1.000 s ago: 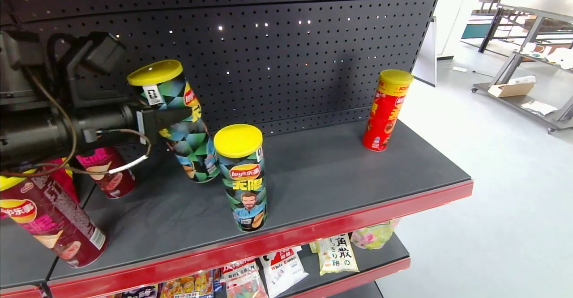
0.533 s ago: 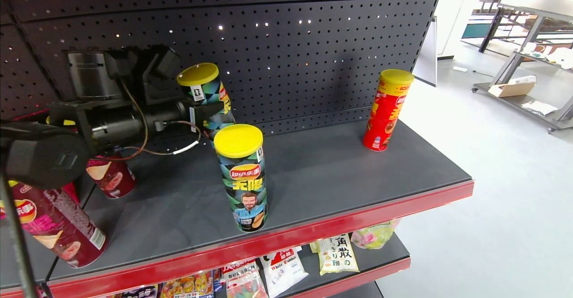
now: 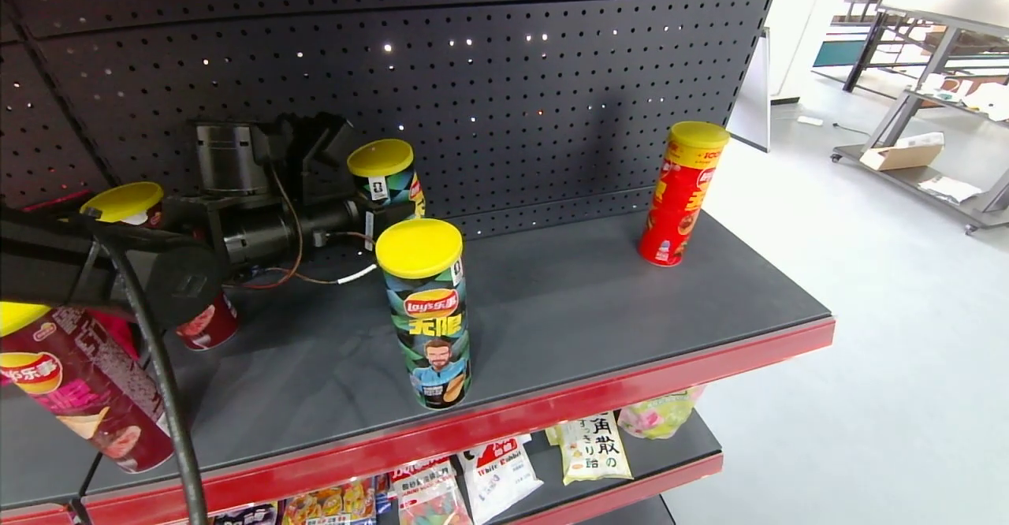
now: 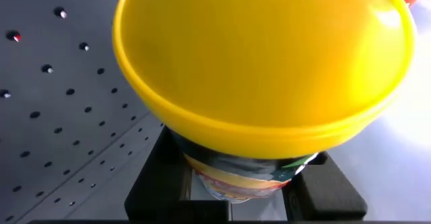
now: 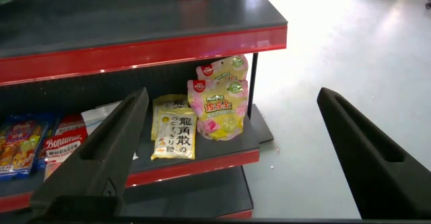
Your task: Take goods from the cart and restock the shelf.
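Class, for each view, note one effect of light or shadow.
Head view: light pinpoints shine through the black perforated back panel, and a shadow falls on it beside the red cylindrical can. Left wrist view: a pale sheen on the yellow plastic lid of the green patterned can. Right wrist view: the grey floor is brightly lit.

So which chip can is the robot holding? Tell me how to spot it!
Look at the dark shelf with the red front edge, then go to its back, by the holey black wall. There, behind the yellow-lidded can at the front, is its twin with the same green-blue pattern. It is the only one clamped in the left tool.
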Robot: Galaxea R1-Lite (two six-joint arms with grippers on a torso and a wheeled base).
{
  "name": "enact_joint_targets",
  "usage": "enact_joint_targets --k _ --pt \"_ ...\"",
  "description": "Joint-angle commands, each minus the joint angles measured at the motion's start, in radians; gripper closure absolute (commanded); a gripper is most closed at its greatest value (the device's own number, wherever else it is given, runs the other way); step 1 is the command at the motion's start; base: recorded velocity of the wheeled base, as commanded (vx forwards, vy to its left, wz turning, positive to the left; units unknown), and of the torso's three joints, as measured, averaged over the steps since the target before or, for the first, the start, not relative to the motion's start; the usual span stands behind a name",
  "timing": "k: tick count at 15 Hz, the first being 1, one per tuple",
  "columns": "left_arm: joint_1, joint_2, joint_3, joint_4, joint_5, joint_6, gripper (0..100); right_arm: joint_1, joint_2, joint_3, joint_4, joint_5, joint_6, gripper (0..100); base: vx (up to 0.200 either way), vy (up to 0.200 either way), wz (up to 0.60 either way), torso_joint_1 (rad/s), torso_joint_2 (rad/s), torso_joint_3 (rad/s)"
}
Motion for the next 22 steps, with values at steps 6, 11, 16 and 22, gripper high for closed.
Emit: enact_joint_targets --k 6,11,16,22 --pt "-0.029 0.034 -0.007 -0.025 -0.003 -0.005 100 0.000 0.002 0.000 0.000 0.000 0.000 0 0.000 0.000 0.00 0.000 0.00 0.000" --pt "-0.029 0.046 -0.007 -0.042 -0.004 -0.004 100 0.000 0.002 0.000 0.000 0.000 0.000 0 0.000 0.000 0.00 0.000 0.00 0.000" --pt "-0.027 0.045 0.001 -0.039 -0.003 0.002 0 0.000 0.002 0.000 0.000 0.000 0.000 0 0.000 0.000 0.00 0.000 0.00 0.000" --pt "-0.006 -0.030 0.059 -0.039 0.002 0.008 0 0.000 0.002 0.000 0.000 0.000 0.000 0 0.000 0.000 0.00 0.000 0.00 0.000"
